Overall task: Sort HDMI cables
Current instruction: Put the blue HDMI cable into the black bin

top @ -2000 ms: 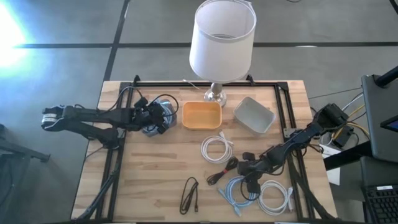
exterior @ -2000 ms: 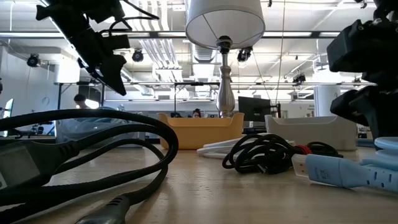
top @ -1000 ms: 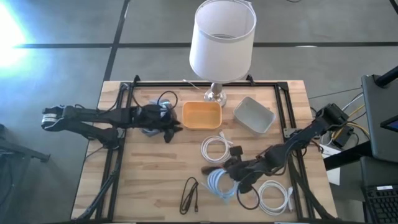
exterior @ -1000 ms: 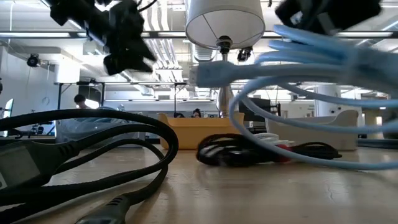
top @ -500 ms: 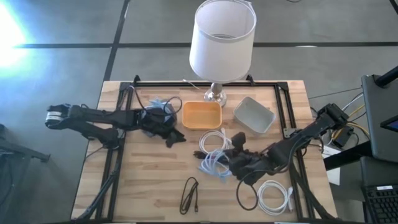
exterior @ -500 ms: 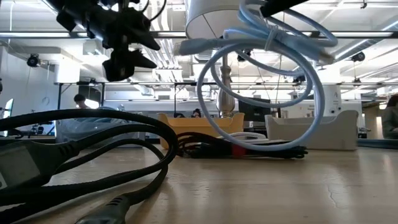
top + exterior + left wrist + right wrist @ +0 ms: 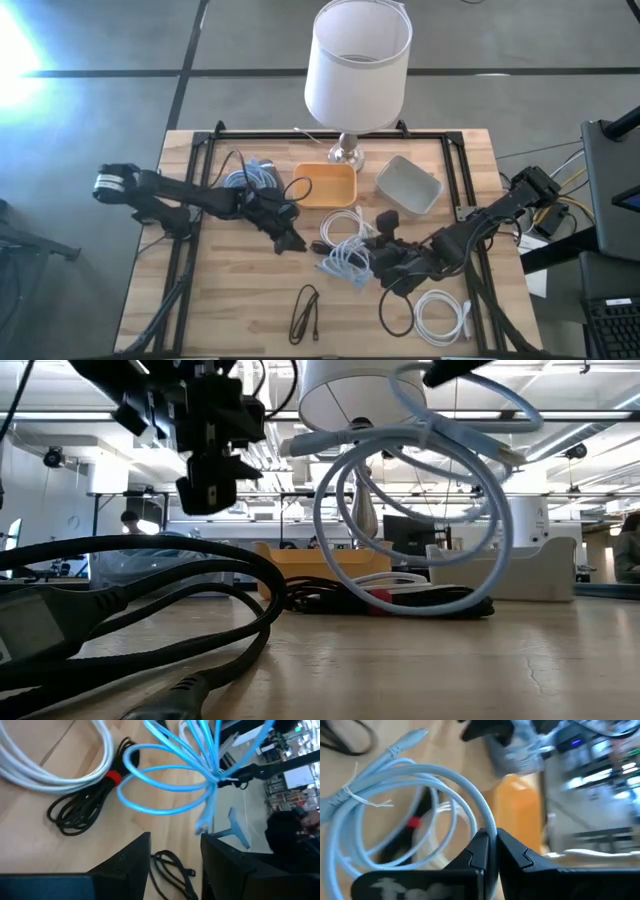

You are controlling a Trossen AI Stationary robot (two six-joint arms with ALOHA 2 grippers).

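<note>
Right gripper (image 7: 490, 845) pinches a light blue cable (image 7: 395, 820) aloft — left gripper (image 7: 175, 855) spread, empty.

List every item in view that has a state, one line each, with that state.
Right gripper: jaws shut on light blue cable.
Light blue cable: coiled, held up off the table.
Left gripper: jaws open, empty, above the table.
White cable: coiled, lying on the table.
Black cable: bundled, lying on the table.
Orange tray: upright, apparently empty.
Grey tray: upright, apparently empty.
Lamp: standing upright.
</note>
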